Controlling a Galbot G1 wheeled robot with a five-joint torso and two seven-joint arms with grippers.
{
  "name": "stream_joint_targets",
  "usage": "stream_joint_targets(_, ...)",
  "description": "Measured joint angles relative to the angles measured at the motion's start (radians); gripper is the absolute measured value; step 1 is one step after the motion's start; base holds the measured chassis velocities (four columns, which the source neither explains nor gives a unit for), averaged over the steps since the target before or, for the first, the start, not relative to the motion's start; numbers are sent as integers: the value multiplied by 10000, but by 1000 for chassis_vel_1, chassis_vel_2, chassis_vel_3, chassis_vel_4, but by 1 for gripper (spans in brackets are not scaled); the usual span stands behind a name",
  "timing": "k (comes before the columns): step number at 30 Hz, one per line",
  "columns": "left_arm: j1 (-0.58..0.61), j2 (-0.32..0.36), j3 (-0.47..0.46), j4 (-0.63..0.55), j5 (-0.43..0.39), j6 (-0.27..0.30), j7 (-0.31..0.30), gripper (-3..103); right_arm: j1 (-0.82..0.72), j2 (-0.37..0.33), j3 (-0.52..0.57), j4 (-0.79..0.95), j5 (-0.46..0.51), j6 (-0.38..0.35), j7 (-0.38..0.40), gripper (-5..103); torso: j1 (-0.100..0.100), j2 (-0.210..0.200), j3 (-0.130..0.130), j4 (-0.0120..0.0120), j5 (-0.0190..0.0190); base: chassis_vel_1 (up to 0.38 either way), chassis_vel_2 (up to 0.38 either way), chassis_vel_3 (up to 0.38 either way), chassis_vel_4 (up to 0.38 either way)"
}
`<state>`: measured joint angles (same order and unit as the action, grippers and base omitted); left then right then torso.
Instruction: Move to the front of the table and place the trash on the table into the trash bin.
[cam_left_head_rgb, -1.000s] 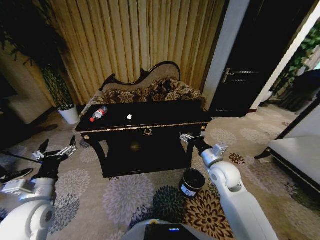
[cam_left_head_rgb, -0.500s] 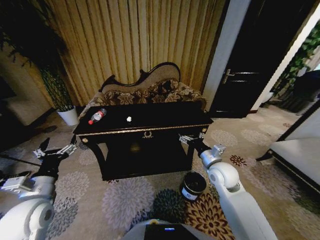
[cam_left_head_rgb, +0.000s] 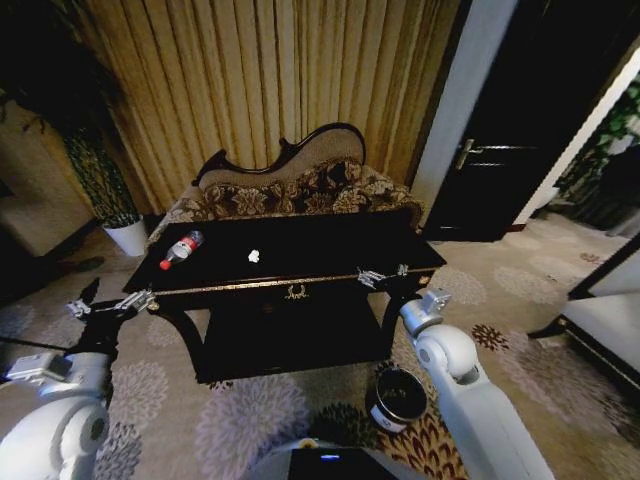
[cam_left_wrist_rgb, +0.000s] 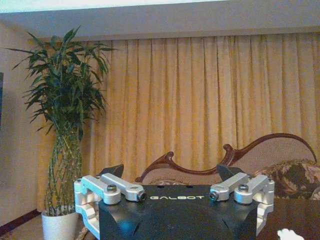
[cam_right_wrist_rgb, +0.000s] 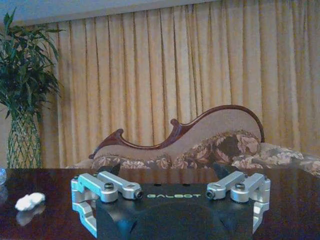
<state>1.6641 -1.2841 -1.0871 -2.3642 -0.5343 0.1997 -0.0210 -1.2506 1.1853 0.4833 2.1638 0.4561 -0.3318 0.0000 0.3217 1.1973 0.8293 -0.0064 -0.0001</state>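
Both claws held open, empty: left claw (cam_left_head_rgb: 110, 303) at worktop's 8 o'clock, right claw (cam_left_head_rgb: 382, 277) at glossy black carved worktop (cam_left_head_rgb: 330, 240) front edge, readied for red-capped clear plastic bottle (cam_left_head_rgb: 178, 248) and white paper wad (cam_left_head_rgb: 254, 256); round dark bin (cam_left_head_rgb: 398, 397) at 5 o'clock.

I count one plastic bottle (cam_left_head_rgb: 180, 248) with a red cap and one crumpled white paper wad (cam_left_head_rgb: 254, 256) on the black surface (cam_left_head_rgb: 330, 240). One dark trash bin (cam_left_head_rgb: 399, 398) stands on the carpet. Behind are one floral sofa (cam_left_head_rgb: 300, 185) and one potted plant (cam_left_head_rgb: 105, 185). I have two claws, left claw (cam_left_head_rgb: 108, 303) and right claw (cam_left_head_rgb: 382, 276).
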Motion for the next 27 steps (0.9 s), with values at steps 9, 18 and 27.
stream_joint_targets(9,66,-31,-19,-60,7,-17,15,100,-144,-11,-28,239,-37,61,0,100,-1,1,0,-2,0,-159,158,152,-161)
stream_joint_targets(18,120,-115,-5,-170,15,-28,27,100,-436,-169,-483,566,-288,443,0,100,-5,3,-2,-3,-1,-32,48,38,-45)
stream_joint_targets(27,377,-488,-151,-320,78,-69,30,100,525,-933,-1794,241,-181,246,-1,100,-7,4,-1,-1,1,2,-6,-3,4)
